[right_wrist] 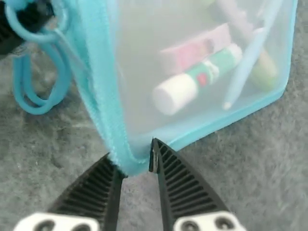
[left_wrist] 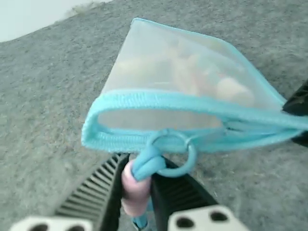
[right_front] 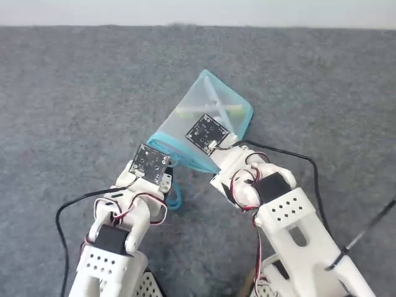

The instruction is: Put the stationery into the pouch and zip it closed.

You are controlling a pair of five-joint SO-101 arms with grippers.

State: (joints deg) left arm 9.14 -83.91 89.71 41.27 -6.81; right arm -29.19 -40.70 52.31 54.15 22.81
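- Left jaws clamped on the blue cord zip pull (left_wrist: 147,162); right jaws clamped on a zip-end corner of the translucent blue-edged pouch (right_wrist: 139,57).
- Pouch lies on the grey felt desk (right_front: 74,93), white-and-green glue stick (right_wrist: 192,82) inside.
- Best: draw the pull straight along the zip, right side holding taut.

High view: wrist boards (right_front: 207,133) cover the near edge of the pouch (right_front: 213,105) and whatever's pinched there. Left wrist view: stationery (left_wrist: 192,77) is just blurred smudges, pouch runs off frame, pink lump (left_wrist: 134,187) beside the zip pull (left_wrist: 147,161) unidentifiable. Right wrist view crops the pouch's far end.
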